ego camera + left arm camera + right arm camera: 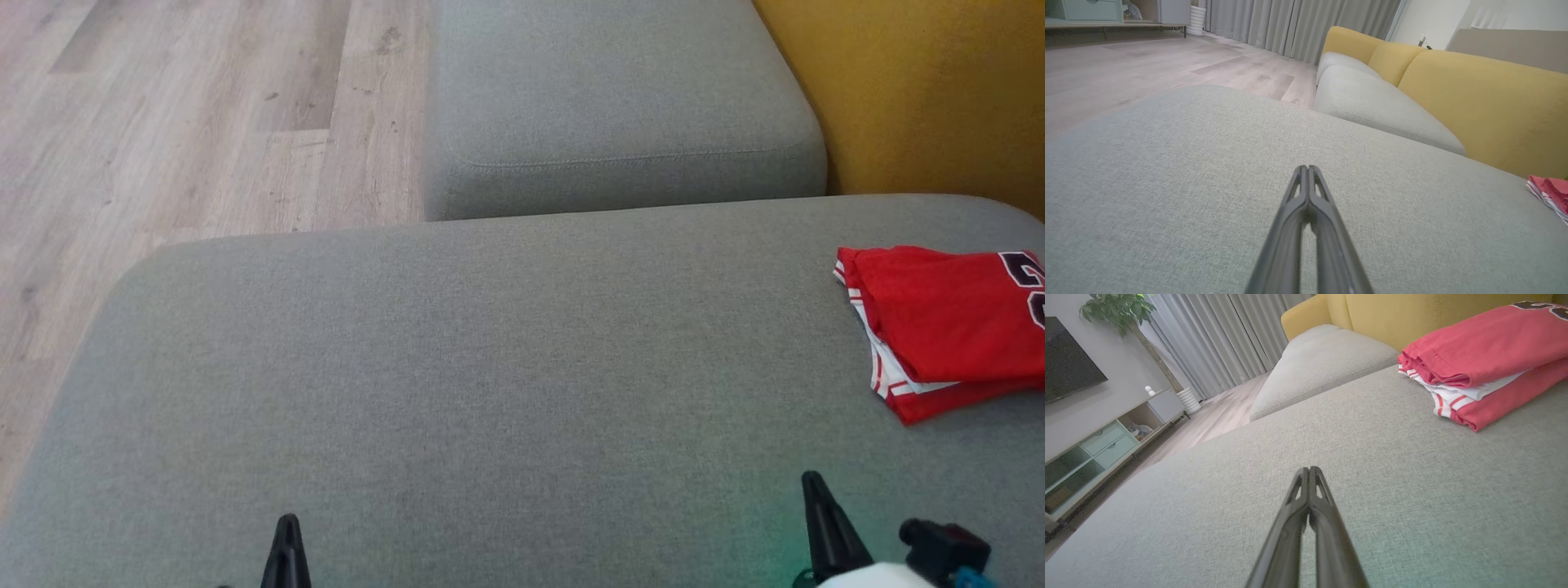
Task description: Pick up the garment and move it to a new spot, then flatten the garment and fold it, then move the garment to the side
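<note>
1. Left gripper (287, 523): fingers pressed together, empty, over the grey seat cushion (457, 367). The head view's bottom edge cuts off its base.
2. Right gripper (811, 478): fingers likewise together, holding nothing, near the garment but apart from it.
3. Folded red garment (939, 318): lies at the cushion's right end, near the yellow backrest (922, 98). The frame edge cuts off its dark lettering.

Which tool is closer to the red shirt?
Right. The right tool is close in front of the shirt; the left tool is far off to its left.
</note>
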